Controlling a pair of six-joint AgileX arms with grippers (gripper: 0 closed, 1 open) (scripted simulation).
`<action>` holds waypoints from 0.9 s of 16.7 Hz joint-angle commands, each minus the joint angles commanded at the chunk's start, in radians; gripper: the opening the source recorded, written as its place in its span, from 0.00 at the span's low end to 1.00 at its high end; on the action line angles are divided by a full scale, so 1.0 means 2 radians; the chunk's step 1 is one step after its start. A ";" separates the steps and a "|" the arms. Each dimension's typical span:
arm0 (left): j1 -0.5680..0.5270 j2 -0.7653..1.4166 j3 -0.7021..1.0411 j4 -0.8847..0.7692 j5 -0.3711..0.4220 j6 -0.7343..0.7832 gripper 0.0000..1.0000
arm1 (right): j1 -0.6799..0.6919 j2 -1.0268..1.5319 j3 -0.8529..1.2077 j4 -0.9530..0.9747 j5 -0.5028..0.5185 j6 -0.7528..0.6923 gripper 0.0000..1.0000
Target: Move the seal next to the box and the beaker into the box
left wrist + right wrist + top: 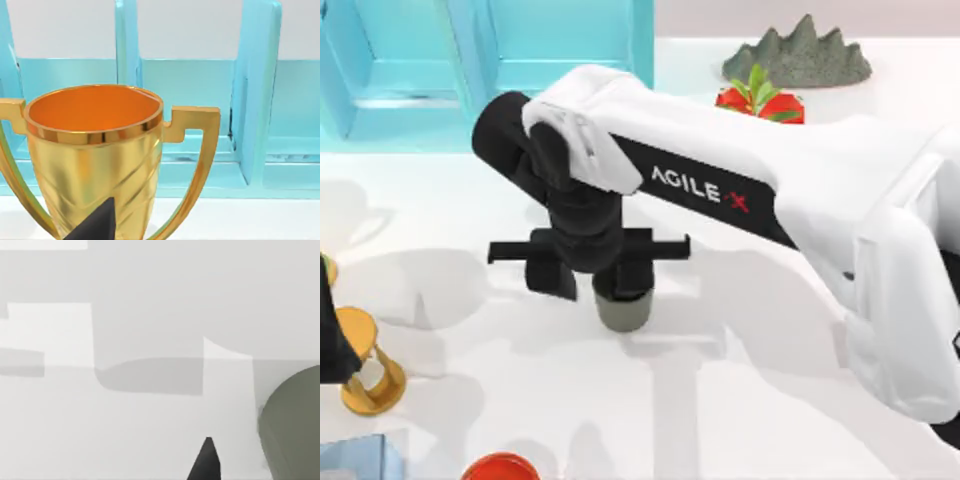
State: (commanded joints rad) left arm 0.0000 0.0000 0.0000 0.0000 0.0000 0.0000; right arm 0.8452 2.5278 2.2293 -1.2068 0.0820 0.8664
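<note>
**Beaker under the right gripper near the table's middle**

Beaker first: the small grey-green round cup stands upright on the white table, near the middle and a little toward the front edge of the top view. The right AgileX arm reaches across from the table's right side, and its black right gripper hangs directly over the cup. The fingers are spread apart, released, with one black finger overlapping the cup's rim from above and the other standing to the cup's left; whether either finger touches the cup cannot be told. The right wrist view shows the cup's grey-green wall beside a dark fingertip.

The blue-walled translucent box with compartments sits at the table's far left. A golden hourglass-shaped stand is at the left edge, a grey rocky mound and a red strawberry-like object with green leaves lie at the back edge, right of centre, and a red round object shows at the front edge.

The left wrist view faces a golden two-handled trophy cup in front of the blue box, with a dark fingertip of the left gripper low in the picture; the state of its jaws cannot be told.
</note>
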 joint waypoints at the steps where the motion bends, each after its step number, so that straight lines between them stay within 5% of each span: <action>1: 0.000 0.000 0.000 0.000 0.000 0.000 1.00 | 0.000 0.000 0.000 0.000 0.000 0.000 0.17; 4: 0.000 0.000 0.000 0.000 0.000 0.000 1.00 | 0.000 0.000 0.000 0.000 0.000 0.000 0.00; 15: 0.000 0.000 0.000 0.000 0.000 0.000 1.00 | -0.008 -0.021 -0.014 -0.005 -0.001 -0.009 0.00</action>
State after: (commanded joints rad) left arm 0.0000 0.0000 0.0000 0.0000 0.0000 0.0000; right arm 0.8299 2.4865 2.2004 -1.2170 0.0793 0.8492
